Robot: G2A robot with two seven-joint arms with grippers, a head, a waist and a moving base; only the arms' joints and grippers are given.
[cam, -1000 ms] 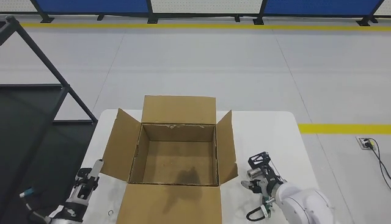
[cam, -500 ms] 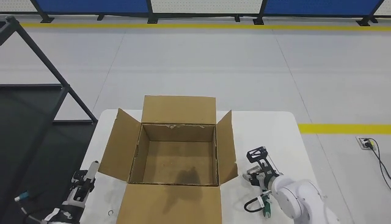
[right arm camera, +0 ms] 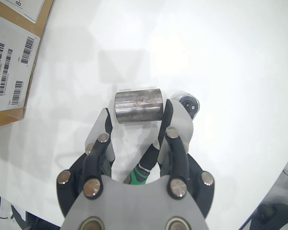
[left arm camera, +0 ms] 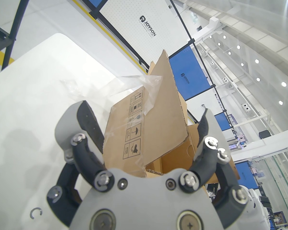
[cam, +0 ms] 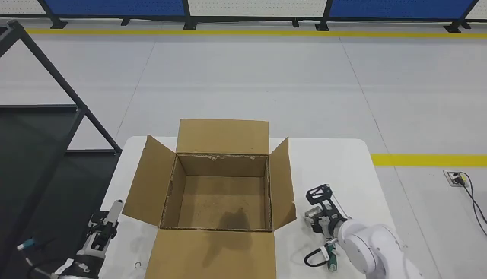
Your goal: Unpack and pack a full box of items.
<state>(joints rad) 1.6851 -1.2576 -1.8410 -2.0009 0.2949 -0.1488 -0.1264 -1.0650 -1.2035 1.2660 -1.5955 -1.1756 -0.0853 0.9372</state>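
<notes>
An open cardboard box (cam: 221, 195) stands mid-table with its flaps spread and nothing visible on its floor. To its right, my right gripper (right arm camera: 137, 111) is open and low over the table, its fingers either side of a short steel cylinder (right arm camera: 138, 107) lying on its side. One pad (right arm camera: 166, 113) is at the cylinder's end; the other is slightly off it. From above, the right gripper (cam: 321, 207) sits beside the box's right flap. My left gripper (left arm camera: 145, 107) is open with nothing between its fingers, facing the box (left arm camera: 153, 120) from the table's front left corner (cam: 106, 222).
A ratchet wrench lies under the right gripper, its head (right arm camera: 189, 102) beside the cylinder and its green handle (right arm camera: 138, 172) running back. Loose clear film (left arm camera: 144, 82) hangs on the box's left flap. A small snap ring (left arm camera: 36, 214) lies near the left gripper. The white table (cam: 335, 165) is bare behind.
The right gripper has sunk lower toward the table and drawn in slightly beside the box. The left gripper has slid back a little toward the front edge.
</notes>
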